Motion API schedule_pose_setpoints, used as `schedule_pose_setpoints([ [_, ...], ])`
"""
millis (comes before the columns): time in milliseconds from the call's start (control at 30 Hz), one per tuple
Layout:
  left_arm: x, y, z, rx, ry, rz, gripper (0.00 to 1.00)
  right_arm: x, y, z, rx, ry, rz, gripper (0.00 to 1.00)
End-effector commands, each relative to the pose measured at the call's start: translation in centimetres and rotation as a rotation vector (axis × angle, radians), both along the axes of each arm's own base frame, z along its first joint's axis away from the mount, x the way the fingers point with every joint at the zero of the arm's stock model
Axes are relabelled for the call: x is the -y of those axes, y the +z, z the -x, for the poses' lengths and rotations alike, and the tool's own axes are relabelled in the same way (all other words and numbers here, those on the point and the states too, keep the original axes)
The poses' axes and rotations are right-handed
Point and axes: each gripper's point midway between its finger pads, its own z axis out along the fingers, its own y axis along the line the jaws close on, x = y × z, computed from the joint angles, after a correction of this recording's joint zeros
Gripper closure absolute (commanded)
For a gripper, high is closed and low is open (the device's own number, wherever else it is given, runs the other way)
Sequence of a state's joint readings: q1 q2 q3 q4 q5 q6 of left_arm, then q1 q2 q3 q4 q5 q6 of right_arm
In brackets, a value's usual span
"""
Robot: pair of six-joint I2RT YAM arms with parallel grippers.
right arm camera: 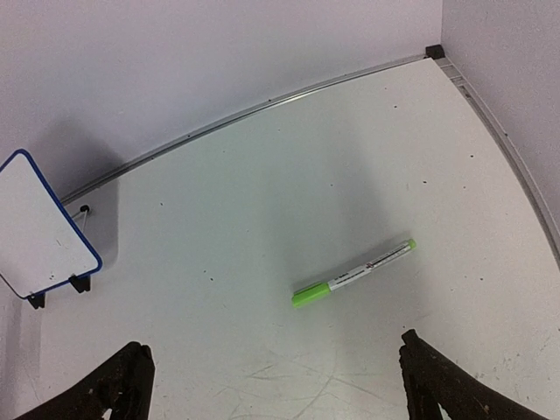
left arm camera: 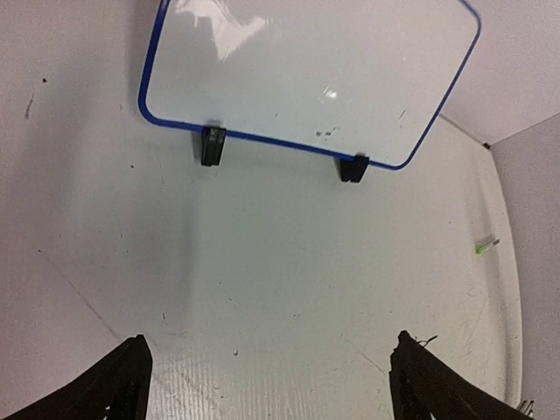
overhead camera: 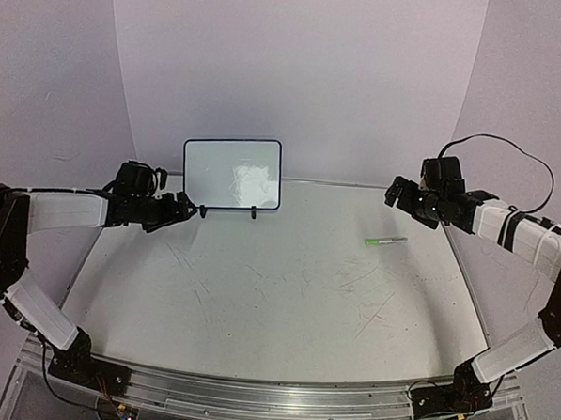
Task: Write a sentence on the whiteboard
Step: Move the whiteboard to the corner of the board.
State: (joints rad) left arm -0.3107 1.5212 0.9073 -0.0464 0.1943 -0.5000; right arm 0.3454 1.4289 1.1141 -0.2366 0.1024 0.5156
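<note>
Board's blank: the whiteboard stands upright on its feet at the back of the tabletop, no writing on it. The marker lies flat over on the right, well apart from the board, long axis roughly side to side, green end toward the board. My right pincer hovers above it, wide open and empty. The left pincer, also wide and empty, faces the board's feet. The right arm is clearly nearer, so I'd pick up with that.

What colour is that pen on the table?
The pen has a bright green cap and a whitish barrel; clearest in the right wrist view.
</note>
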Motion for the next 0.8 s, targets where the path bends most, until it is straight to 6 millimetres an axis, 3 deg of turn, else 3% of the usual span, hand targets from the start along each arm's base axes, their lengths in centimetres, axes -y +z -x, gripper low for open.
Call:
schedule_pose_setpoints([
  [0,0.8,-2.3,-4.3,-0.031,0.017,-0.168,0.11,-1.6,2.1,-0.7,0.017,0.036,-0.087,0.02],
  [67,0.3,-4.4,-6.2,-0.057,0.037,-0.250,0.14,-1.7,2.2,-0.5,0.019,0.055,-0.086,0.02],
  [200,0.5,-5.9,-9.8,-0.033,0.016,-0.361,0.20,-1.6,2.3,0.4,0.025,0.071,-0.076,0.02],
  [300,0.4,-8.1,-11.7,-0.049,-0.011,-0.457,0.26,-1.1,2.2,1.2,0.029,0.068,-0.063,0.02],
  [367,0.9,-9.6,-12.3,-0.059,-0.058,-0.481,0.29,-0.8,2.1,1.6,0.032,0.063,-0.051,0.02],
  [533,1.9,-11.3,-13.9,-0.052,-0.123,-0.509,0.36,-0.2,1.9,1.9,0.035,0.048,-0.033,0.02],
  [767,2.6,-11.9,-15.5,-0.039,-0.141,-0.521,0.58,-0.3,2.0,1.8,0.037,0.051,-0.035,0.02],
])
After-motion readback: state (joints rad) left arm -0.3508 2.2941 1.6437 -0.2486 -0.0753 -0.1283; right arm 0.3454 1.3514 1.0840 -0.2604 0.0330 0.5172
